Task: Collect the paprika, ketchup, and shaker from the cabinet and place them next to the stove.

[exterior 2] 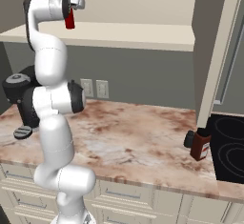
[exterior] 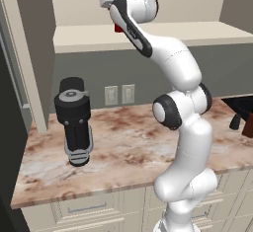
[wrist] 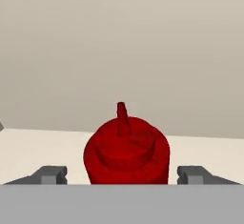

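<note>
In the hand view, the slim bright red ketchup squeeze bottle with a pointed nozzle stands upright at lower centre, on the pale shelf board of the cream-beige wall cabinet. The end effector has its two dark finger tips on either side of the bottle, each with a visible gap to the red body, so the jaws stand wide and nothing is gripped.

In the left base view, the white arm reaches up to the cabinet shelf at the top of the frame, and a small red patch of the ketchup shows just beside the wrist. In the right base view, the bottle stands in the upper left, below the hand.

At the lower right of that view, the tall dark red-brown paprika jar with a black cap stands on the marbled brown-and-white desk, with the small black shaker touching or just beside it on the left. Both sit just left of the flat glossy black stove. A large black-and-silver appliance stands at the left of the desk in the left base view.
</note>
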